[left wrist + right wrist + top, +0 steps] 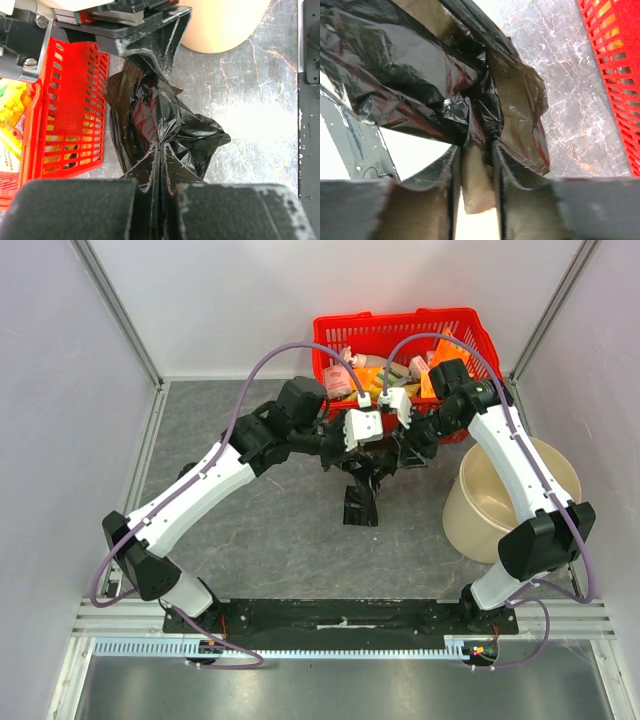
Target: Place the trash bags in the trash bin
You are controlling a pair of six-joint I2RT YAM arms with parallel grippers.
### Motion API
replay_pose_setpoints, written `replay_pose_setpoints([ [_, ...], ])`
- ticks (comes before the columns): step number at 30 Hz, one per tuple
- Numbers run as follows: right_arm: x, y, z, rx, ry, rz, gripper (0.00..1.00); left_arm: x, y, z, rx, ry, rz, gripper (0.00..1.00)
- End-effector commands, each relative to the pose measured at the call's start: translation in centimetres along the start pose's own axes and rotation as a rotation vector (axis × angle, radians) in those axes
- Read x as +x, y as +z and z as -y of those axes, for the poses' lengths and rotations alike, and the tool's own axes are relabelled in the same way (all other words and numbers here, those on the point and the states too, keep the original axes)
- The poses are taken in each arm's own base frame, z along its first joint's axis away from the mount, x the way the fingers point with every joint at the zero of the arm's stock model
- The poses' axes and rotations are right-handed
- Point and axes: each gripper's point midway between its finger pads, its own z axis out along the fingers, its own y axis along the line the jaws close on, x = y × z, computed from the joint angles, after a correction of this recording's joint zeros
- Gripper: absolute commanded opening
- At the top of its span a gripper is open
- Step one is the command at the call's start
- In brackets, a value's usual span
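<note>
Left gripper [160, 182] is clamped tight on a black trash bag [160, 125]. Right gripper [477, 150] is narrowed with film bunched at its tips, but I cannot tell if it really grips. The bag hangs between the two, just in front of the red mesh basket [400, 328] and left of the beige trash bin [480, 525], not over it.

Risks:
- Pulling apart could tear the thin film.
- A weak right hold could slip.
- The dangling tail could snag the basket mesh or drape over the bin rim.
- A nudge could tip the light bin.
</note>
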Motion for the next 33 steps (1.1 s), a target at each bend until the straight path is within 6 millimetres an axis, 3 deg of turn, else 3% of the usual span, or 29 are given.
replay_pose_setpoints([
  [1,-0.8,-0.4,0.4,0.041,-0.026,0.024,0.18,-1.9,-2.3,0.8,0.008,-0.02,0.058,0.02],
  [2,-0.8,-0.5,0.5,0.047,-0.024,0.02,0.05,-1.7,-2.5,0.6,0.0,-0.016,0.055,0.02],
  [3,-0.7,-0.5,0.5,0.052,-0.024,0.015,0.0,-1.3,-2.6,0.4,-0.011,-0.014,0.045,0.02],
  [11,0.9,-1.4,1.0,0.128,-0.019,-0.055,0.0,1.1,-4.8,0.2,-0.042,0.035,-0.019,0.02],
  [19,0.5,-2.8,0.9,0.161,-0.026,-0.06,0.0,3.6,-6.2,0.7,-0.037,0.075,-0.089,0.02],
  [33,2.2,-5.0,2.3,0.235,-0.004,-0.129,0.0,8.5,-9.2,1.1,-0.045,0.141,-0.24,0.02],
])
